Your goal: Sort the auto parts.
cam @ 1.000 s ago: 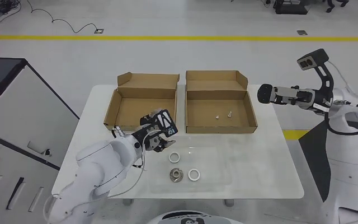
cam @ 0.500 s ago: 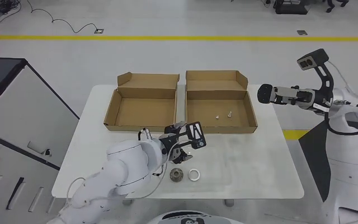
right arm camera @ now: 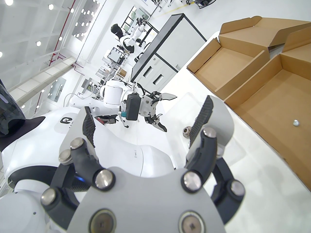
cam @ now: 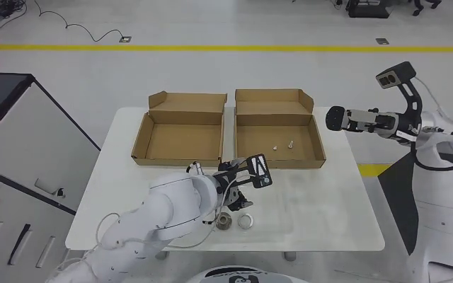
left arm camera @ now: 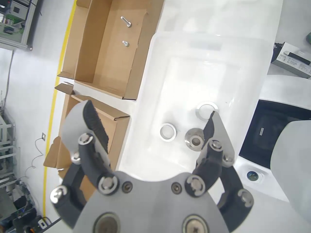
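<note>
Left hand (left arm camera: 150,110): jaws wide apart, empty, hovering over a ring (left arm camera: 167,132), a second ring (left arm camera: 207,111) and a flanged bushing (left arm camera: 194,141) near the white desk (cam: 325,205) front edge. Right hand (right arm camera: 147,104): spread, empty, by the far right corner. At the back, left box (cam: 180,141) is bare and right box (cam: 258,138) holds two bolts (cam: 289,144). Pale floor (cam: 318,71), yellow line (cam: 226,47) beyond.

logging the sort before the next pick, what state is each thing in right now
left hand, open, holding nothing, above the loose parts
right hand, open, holding nothing
left box, open, nothing inside
right box, open, holds two bolts
long bolt, lying in right box
short bolt, lying in right box
ring, lying flat, ungrasped
second ring, lying flat, ungrasped
flanged bushing, bore up, ungrasped
</note>
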Robot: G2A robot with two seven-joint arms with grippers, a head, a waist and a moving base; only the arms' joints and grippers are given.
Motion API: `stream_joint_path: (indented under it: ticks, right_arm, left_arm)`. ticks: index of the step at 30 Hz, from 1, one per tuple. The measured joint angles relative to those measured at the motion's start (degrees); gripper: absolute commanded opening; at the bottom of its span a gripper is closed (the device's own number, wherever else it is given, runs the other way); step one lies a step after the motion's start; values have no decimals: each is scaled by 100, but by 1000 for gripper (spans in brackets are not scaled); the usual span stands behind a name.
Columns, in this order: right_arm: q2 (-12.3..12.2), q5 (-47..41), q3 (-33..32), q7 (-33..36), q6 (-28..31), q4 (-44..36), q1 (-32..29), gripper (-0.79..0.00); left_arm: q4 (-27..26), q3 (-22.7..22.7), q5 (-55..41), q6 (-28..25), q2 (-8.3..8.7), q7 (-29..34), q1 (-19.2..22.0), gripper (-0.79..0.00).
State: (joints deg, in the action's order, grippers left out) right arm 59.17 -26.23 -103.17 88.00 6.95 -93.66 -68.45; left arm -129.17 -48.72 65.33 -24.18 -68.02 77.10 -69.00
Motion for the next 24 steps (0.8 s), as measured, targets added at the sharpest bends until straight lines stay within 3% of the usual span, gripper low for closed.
stream_joint_path:
  ticks: [24]
  right_arm:
    - [0,0,0,0,0,0,0,0]
  left_arm:
    - [33,-11,-95,-86,10,-138,-7,0]
